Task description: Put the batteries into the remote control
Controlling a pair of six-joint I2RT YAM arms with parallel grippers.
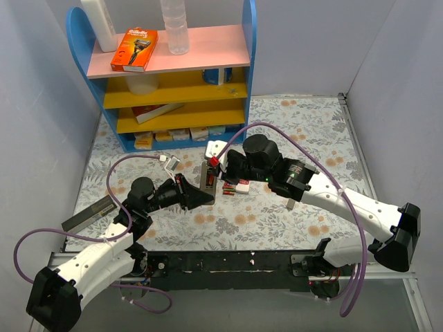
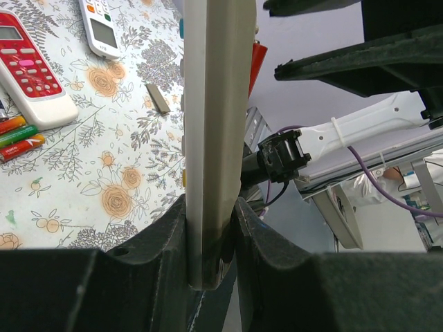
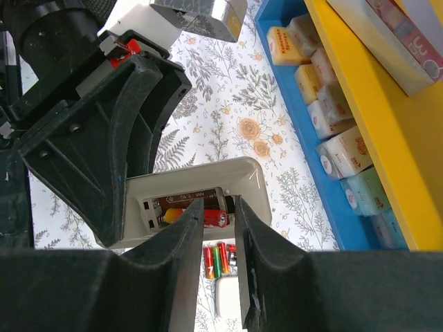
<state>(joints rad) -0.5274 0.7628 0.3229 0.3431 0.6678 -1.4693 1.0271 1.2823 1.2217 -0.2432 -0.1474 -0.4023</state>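
My left gripper (image 2: 211, 235) is shut on the white remote control (image 2: 214, 138) and holds it on edge above the table; it also shows in the top view (image 1: 201, 197). In the right wrist view the remote (image 3: 249, 181) shows its back with the compartment open. A red battery (image 3: 216, 219) lies inside it. My right gripper (image 3: 216, 207) is at the compartment with its fingers a little apart, either side of that battery's end; it also shows in the top view (image 1: 216, 167). Loose red and green batteries (image 3: 217, 259) lie on the cloth below.
A red-and-white remote (image 2: 31, 76), a narrower white remote (image 2: 100, 28) and a small grey cover piece (image 2: 158, 97) lie on the floral cloth. The blue shelf unit (image 1: 173, 90) stands at the back left. A dark flat bar (image 1: 90, 213) lies at the left.
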